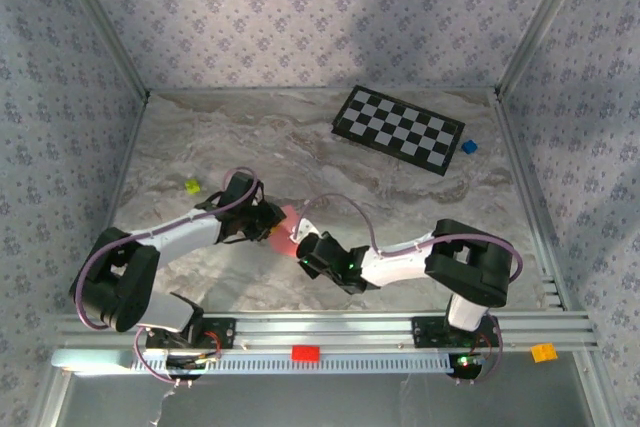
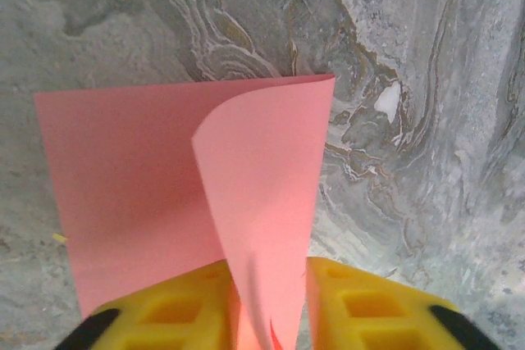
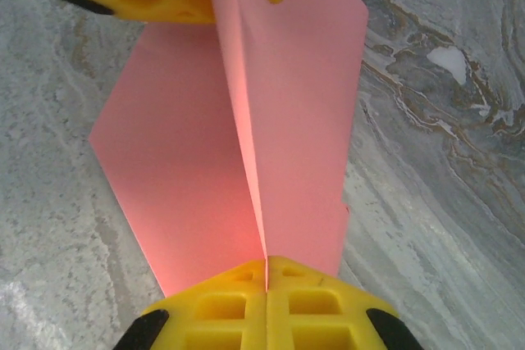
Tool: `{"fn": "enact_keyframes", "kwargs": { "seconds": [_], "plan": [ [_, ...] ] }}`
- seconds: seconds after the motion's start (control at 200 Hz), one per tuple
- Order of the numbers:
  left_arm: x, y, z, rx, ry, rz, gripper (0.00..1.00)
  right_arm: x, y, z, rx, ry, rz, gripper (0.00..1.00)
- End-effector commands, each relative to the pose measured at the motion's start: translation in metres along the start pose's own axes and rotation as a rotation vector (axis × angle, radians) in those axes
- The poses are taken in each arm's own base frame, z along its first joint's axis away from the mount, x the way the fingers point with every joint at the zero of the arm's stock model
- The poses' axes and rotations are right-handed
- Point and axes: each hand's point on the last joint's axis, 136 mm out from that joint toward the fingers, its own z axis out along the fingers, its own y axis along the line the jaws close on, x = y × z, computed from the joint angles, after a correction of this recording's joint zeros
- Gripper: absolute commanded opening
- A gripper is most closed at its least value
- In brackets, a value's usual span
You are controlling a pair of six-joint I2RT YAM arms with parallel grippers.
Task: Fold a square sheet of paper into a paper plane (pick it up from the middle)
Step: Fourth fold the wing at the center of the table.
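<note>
One fold is only beginning: the square sheet of paper [image 3: 189, 161], well to the near side of the checkerboard [image 1: 400, 129], is rising off the surface [image 1: 200, 147]. The right fingers [image 3: 221, 309] are pinching its ridge shut, the left fingers [image 2: 164, 313] are standing parted around it, and all the plane's creases are waiting.

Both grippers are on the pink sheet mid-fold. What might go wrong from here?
1. The left gripper has its jaws apart around the raised flap, so the right gripper alone pinches the square sheet of paper; the flap may fall open.
2. The flap is curled, not flat, so pressing now could set a skewed crease.
3. If the right gripper pulls away while shut, the sheet might drag over the table or tear.
</note>
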Motion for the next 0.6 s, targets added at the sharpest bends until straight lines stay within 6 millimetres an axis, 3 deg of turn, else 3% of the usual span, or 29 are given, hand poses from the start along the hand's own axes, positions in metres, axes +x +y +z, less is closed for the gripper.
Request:
{"fn": "enact_keyframes", "kwargs": {
  "seconds": [0.0, 0.175, 0.36, 0.6],
  "plan": [
    [-0.004, -0.011, -0.016, 0.017, -0.025, 0.009, 0.40, 0.002, 0.001, 0.003, -0.025, 0.030, 0.090, 0.00],
    [-0.006, -0.005, -0.033, 0.000, -0.076, 0.015, 0.48, 0.007, 0.005, 0.009, -0.077, 0.060, 0.171, 0.00],
    [-0.003, 0.003, -0.043, 0.006, -0.095, 0.004, 0.49, 0.012, 0.004, 0.014, -0.118, 0.097, 0.247, 0.02],
    [0.002, 0.008, -0.045, 0.038, -0.097, -0.011, 0.36, 0.016, 0.006, 0.016, -0.198, 0.114, 0.341, 0.03]
  ]
}}
